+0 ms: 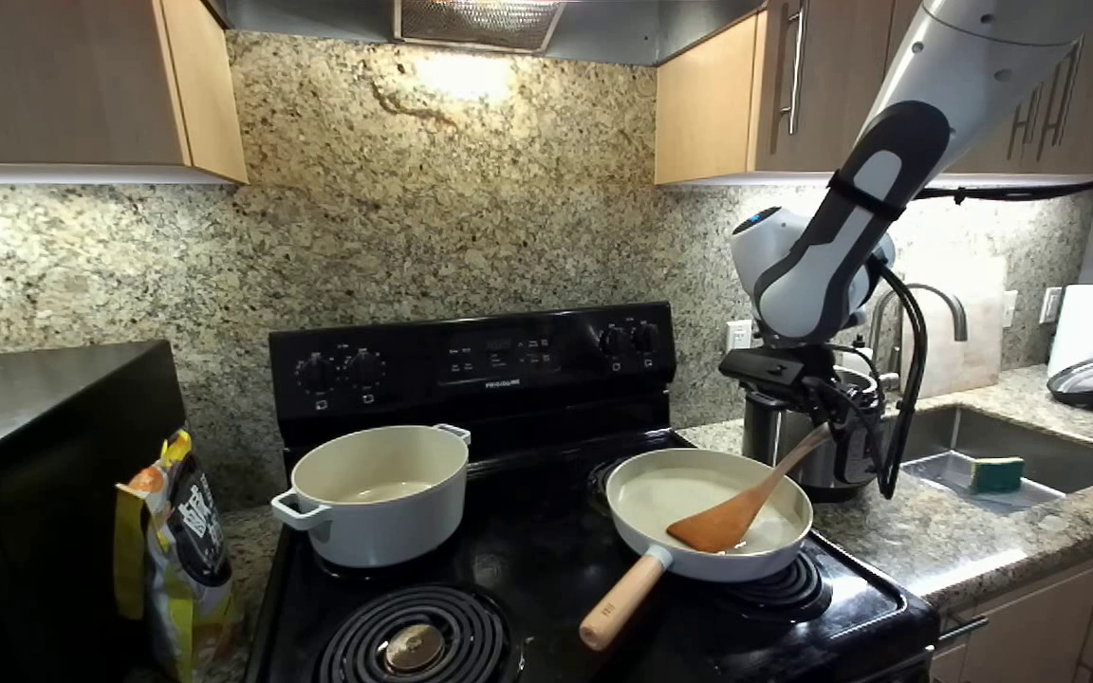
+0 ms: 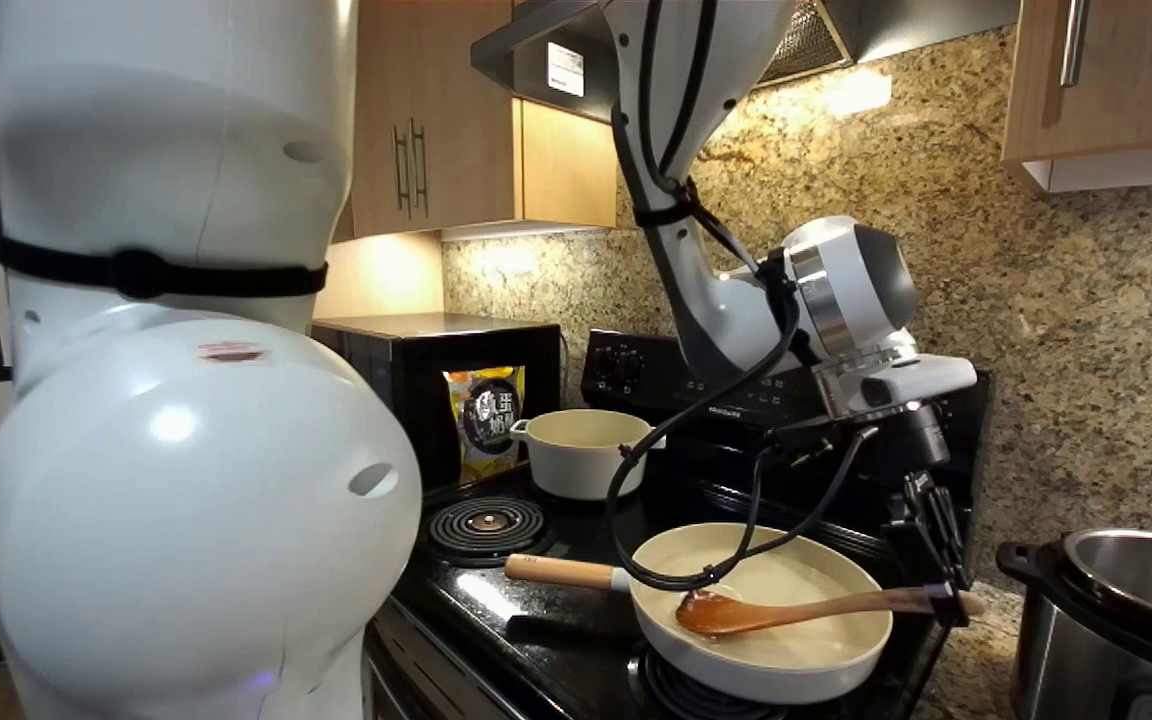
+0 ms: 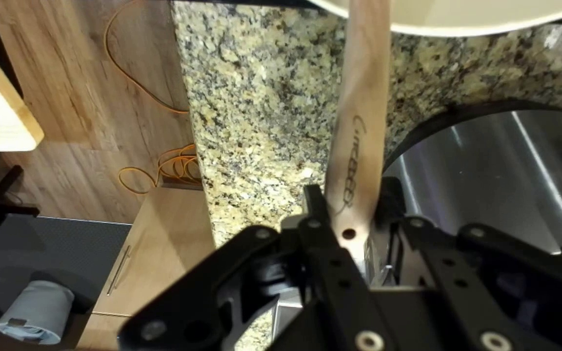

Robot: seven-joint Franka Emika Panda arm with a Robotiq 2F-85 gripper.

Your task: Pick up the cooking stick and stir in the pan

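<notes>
The cooking stick (image 1: 719,524), an orange-brown wooden spatula, leans in the white pan (image 1: 656,495), its wide blade low in the bowl close to the handle side. Its shaft slopes up over the pan's far rim to my gripper (image 2: 948,602), beyond the rim. Seen from the wrist, the fingers press the pale handle end, with its small hole and dark lettering, from both sides, so the gripper (image 3: 353,201) is shut on the cooking stick. Only the edge of the pan (image 3: 461,17) shows there. In an exterior view, arm cables cross in front of the pan (image 2: 786,682).
A deeper white two-handled pot (image 1: 380,517) stands on the stove's back left burner. Beside the pan, a steel pot (image 2: 1086,640) rests on the granite counter. The pan's wooden handle (image 1: 624,599) juts out frontward. A sink (image 1: 1068,451) with a sponge lies past the steel pot.
</notes>
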